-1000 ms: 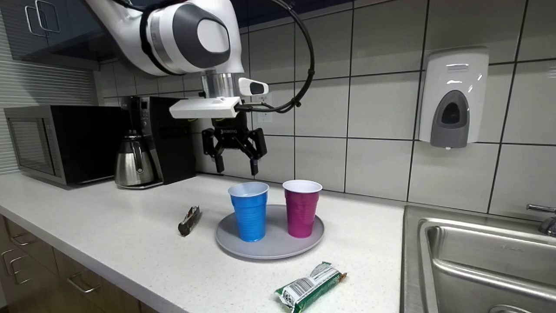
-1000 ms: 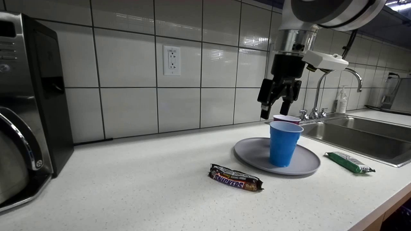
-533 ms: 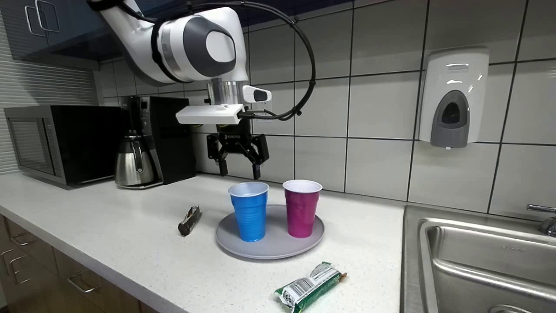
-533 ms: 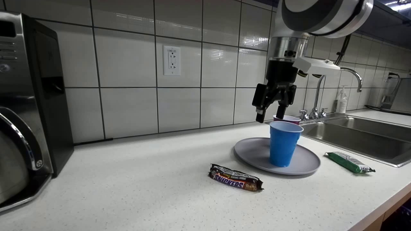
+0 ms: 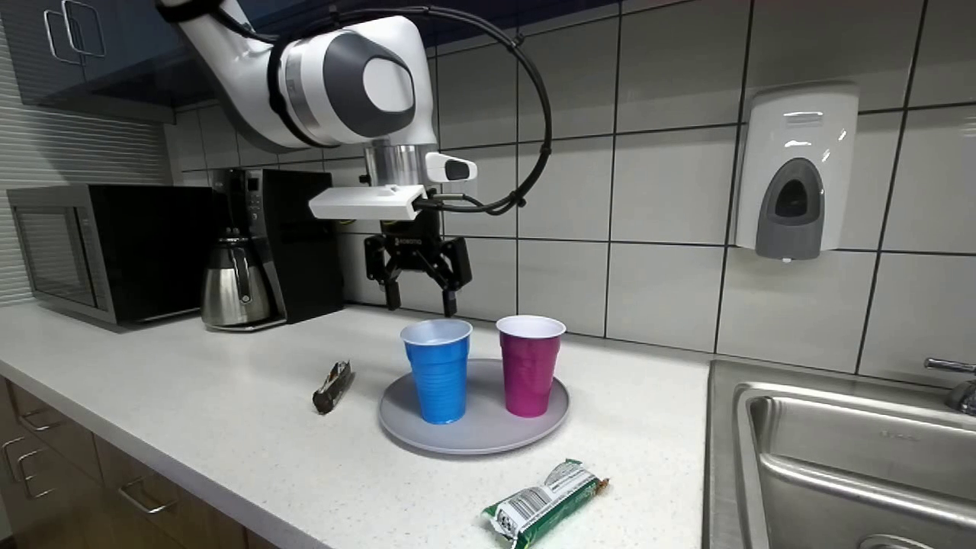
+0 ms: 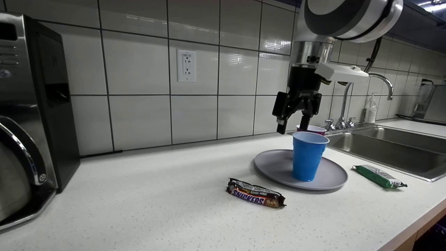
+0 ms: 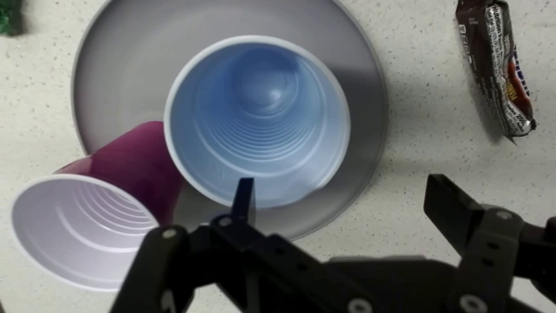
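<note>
My gripper (image 5: 421, 301) stands open with nothing between its fingers, pointing down a little above cup height. A blue cup (image 5: 438, 377), upright on a grey plate (image 5: 473, 442), is nearest to it. In the wrist view one finger (image 7: 246, 198) overlaps the near rim of the blue cup (image 7: 260, 108), while the other finger (image 7: 449, 208) is over the counter; no contact shows. A magenta cup (image 5: 530, 374) stands upright on the same plate, mostly hidden behind the blue one in an exterior view (image 6: 312, 128). Beside the plate lies a dark Snickers bar (image 6: 256, 193).
A green-wrapped bar (image 5: 545, 503) lies on the counter between plate and sink (image 5: 724, 457). The tiled wall (image 5: 663, 297) runs close behind. A coffee maker (image 5: 297, 244) with a steel carafe (image 5: 236, 286) and a microwave (image 5: 145, 252) stand farther along; a soap dispenser (image 5: 797, 168) hangs on the wall.
The arm has come down slightly and shifted a little away from the sink in an exterior view, mostly in the earlier half second. The gripper stays open; cups, plate and bars have not moved.
</note>
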### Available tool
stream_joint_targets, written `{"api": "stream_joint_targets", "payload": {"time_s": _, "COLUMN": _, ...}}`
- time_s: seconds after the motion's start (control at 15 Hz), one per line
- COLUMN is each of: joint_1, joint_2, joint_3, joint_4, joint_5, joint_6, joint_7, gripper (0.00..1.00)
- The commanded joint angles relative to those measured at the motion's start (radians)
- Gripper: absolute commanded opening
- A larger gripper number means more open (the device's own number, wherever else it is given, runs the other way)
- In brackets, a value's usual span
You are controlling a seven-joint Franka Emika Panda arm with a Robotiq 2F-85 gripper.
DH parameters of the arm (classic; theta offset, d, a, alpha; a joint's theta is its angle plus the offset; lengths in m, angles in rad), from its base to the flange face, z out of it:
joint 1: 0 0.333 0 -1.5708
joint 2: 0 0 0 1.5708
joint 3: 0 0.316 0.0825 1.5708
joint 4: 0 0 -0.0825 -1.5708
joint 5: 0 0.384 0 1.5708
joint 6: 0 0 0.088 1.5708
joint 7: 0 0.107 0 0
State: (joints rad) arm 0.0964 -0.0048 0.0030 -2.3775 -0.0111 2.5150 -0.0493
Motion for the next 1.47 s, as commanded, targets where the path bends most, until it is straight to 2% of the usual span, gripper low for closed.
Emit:
{"api": "stream_joint_targets", "payload": {"time_s": 0.0, "joint_1": -0.016, "joint_2": -0.023, "joint_3": 0.02, "joint_4": -0.01, "joint_5": -0.023, "joint_6": -0.025, "joint_7": 0.04, "gripper": 1.0}}
{"api": "stream_joint_targets", "payload": {"time_s": 0.8, "joint_1": -0.018, "joint_2": 0.003, "joint_3": 0.018, "joint_4": -0.012, "joint_5": 0.0, "joint_6": -0.004, "joint_7": 0.012, "gripper": 1.0}}
{"api": "stream_joint_targets", "payload": {"time_s": 1.4, "joint_1": -0.017, "joint_2": 0.026, "joint_3": 0.019, "joint_4": -0.022, "joint_5": -0.027, "joint_6": 0.01, "joint_7": 0.039, "gripper": 1.0}}
